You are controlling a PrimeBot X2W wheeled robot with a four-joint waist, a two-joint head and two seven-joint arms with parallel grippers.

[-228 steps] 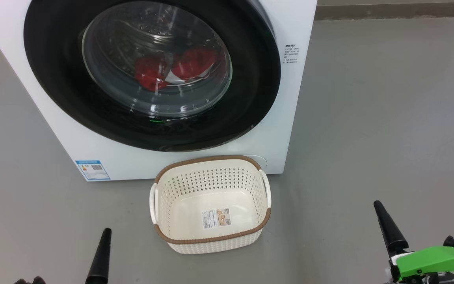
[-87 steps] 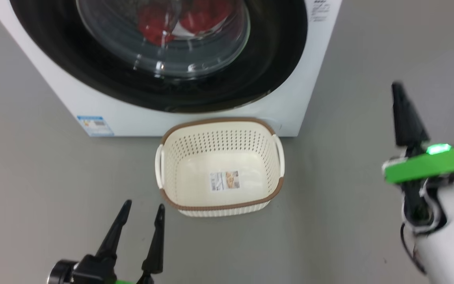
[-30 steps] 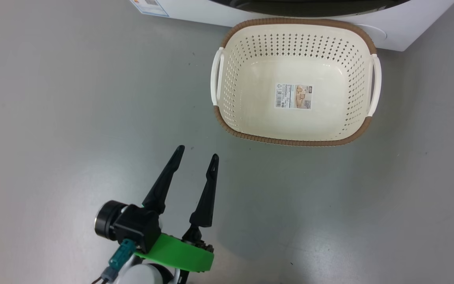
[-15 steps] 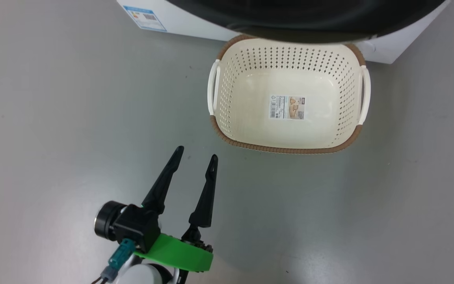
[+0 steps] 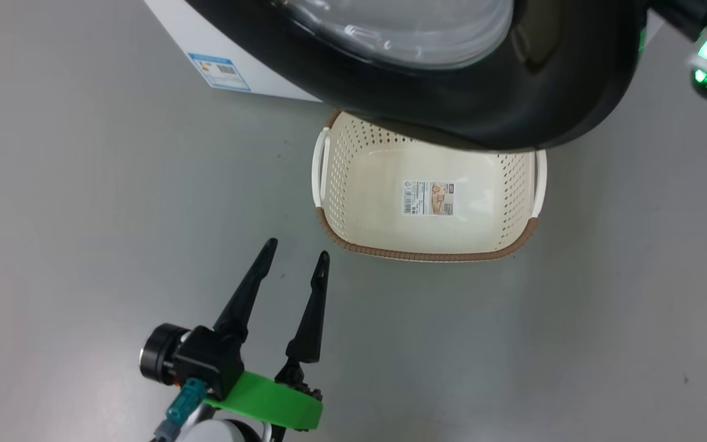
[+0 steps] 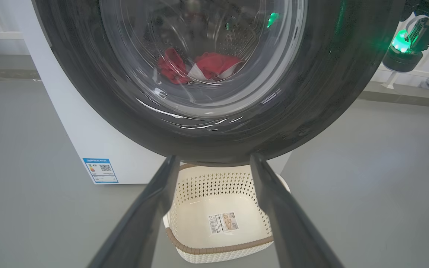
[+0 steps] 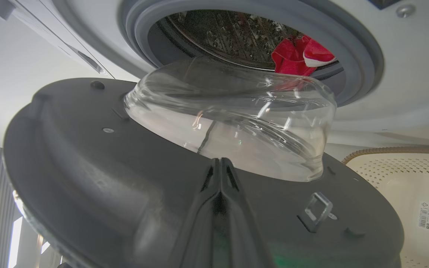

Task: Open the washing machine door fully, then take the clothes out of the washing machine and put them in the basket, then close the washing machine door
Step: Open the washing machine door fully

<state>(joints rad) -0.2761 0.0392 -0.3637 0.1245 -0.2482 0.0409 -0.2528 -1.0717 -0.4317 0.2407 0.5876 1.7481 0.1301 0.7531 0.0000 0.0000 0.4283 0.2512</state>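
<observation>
The washing machine door (image 5: pixel 482 110) stands part-open, overhanging the basket (image 5: pixel 421 253); clothes (image 7: pixel 300 56) lie in the drum (image 7: pixel 218 33). Judged rigid and glossy: push its dark inner frame (image 7: pixel 88 149), not the glass (image 7: pixel 237 111). Right gripper (image 7: pixel 220 163) closed, empty, apparently bearing on that frame. Left gripper (image 5: pixel 297 247) spread wide, empty, near the basket.

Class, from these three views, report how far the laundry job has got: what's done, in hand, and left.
Done: the washing machine door is unlatched and partly open. In hand: the shut right gripper rests against its inner face, likely to swing it wider. To do: the clothes lie inside the washing machine, the basket is empty, and the open left gripper hovers near it; closing comes last.
</observation>
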